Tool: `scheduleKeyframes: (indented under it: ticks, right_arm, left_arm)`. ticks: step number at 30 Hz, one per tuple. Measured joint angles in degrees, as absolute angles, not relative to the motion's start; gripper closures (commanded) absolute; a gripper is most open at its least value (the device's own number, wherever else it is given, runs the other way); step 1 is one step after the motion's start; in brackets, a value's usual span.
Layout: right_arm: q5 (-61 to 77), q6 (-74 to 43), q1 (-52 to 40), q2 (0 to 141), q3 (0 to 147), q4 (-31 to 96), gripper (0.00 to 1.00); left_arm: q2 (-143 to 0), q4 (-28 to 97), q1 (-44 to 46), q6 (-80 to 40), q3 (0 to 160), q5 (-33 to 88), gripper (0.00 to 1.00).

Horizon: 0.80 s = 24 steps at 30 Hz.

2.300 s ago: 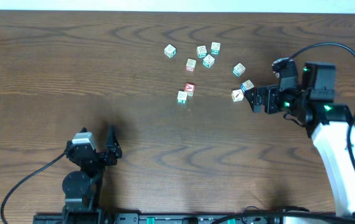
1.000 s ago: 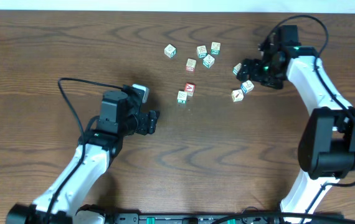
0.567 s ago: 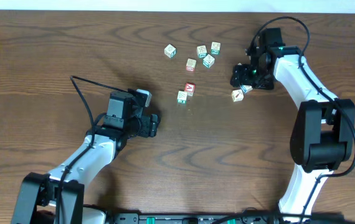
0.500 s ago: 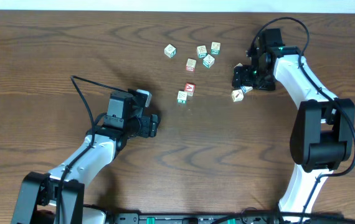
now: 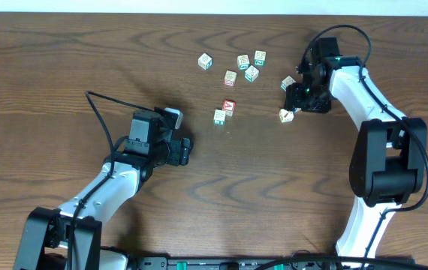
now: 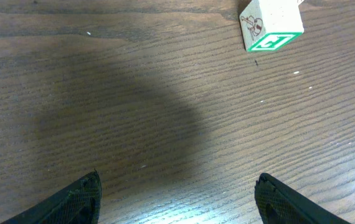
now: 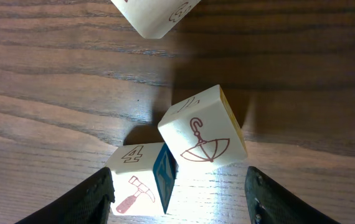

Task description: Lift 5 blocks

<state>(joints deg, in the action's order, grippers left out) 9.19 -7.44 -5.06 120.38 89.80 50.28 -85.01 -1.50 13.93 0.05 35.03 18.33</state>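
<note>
Left gripper (image 5: 185,150) gapes wide, holding nothing, short of the blocks (image 5: 230,77) scattered mid-table. At right, we see the right gripper (image 7: 180,193) has swung in and narrowed around a tilted umbrella block (image 7: 202,135); we cannot tell if it grips. Nothing lifted yet, we judge. Dark wood table (image 5: 64,67); no room visible.

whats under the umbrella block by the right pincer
The umbrella block sits tilted, its lower edge overlapping the blue face of the hammer block. Whether it rests on that block or on the table is hidden by its own body.
</note>
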Motion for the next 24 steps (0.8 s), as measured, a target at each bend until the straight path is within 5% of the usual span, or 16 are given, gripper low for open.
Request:
scheduleKeyframes:
  ticks: [15,24]
  right_arm:
    - [9.1,-8.5,-5.1,122.7,89.8,46.0,0.42]
    - [9.1,-9.8,-5.1,123.9,89.8,44.9,0.66]
  left_arm:
    - [-85.0,-1.6,13.9,0.0,35.0,16.4,0.21]
    - [-86.5,-3.5,14.0,-0.2,35.1,16.1,0.21]
